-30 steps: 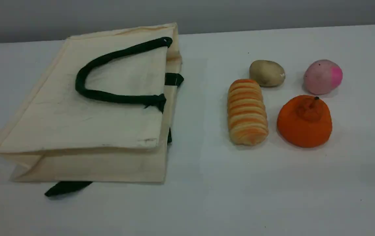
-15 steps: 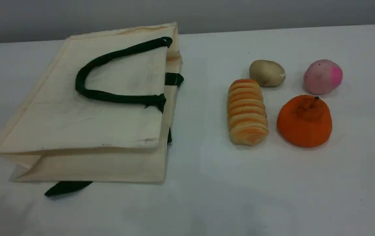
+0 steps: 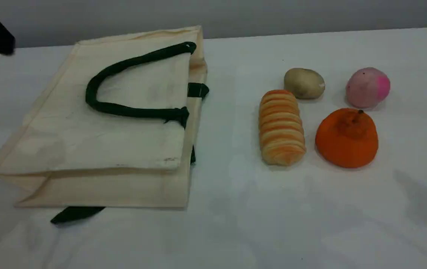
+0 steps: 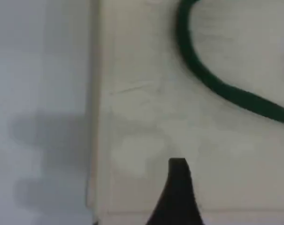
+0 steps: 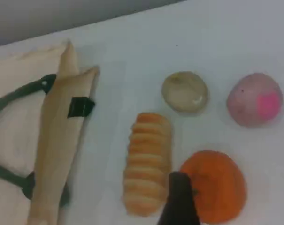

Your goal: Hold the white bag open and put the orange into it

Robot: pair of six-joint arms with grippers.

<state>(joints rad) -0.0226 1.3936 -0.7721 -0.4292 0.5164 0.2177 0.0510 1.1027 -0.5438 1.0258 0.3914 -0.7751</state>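
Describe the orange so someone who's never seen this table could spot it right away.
Find the big white bag lying at the left of the table; four foods sit to its right. The orange is the front right one, beside the striped bread roll, in front of the pink fruit. Only it is solid bright orange, squat, with a knobby stem.

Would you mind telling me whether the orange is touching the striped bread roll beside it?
Apart. The scene view shows a strip of bare table between the orange and the striped bread roll.
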